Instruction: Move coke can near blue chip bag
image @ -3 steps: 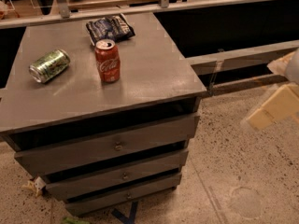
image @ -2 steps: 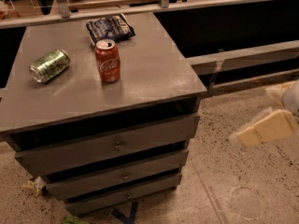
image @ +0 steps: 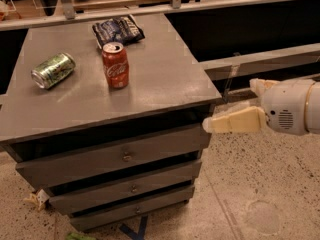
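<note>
The coke can [image: 115,65], red with white script and a silver top, stands upright on the grey cabinet top [image: 165,79]. The blue chip bag [image: 117,31] lies flat just behind the can, near the back edge, with a small gap between them. My gripper [image: 230,106] is off the cabinet's right side, a little higher than its top, its cream fingers [image: 235,122] pointing left toward the front right corner. It is open and empty, well to the right of the can and about level with its upper part.
A green patterned soda can [image: 53,70] lies on its side on the left part of the cabinet top. The cabinet has three drawers [image: 122,156]. A dark shelf and rail [image: 260,59] run behind on the right. The floor is speckled [image: 260,194].
My gripper has moved left toward the cabinet's front right corner. The cans and the bag have not moved.
</note>
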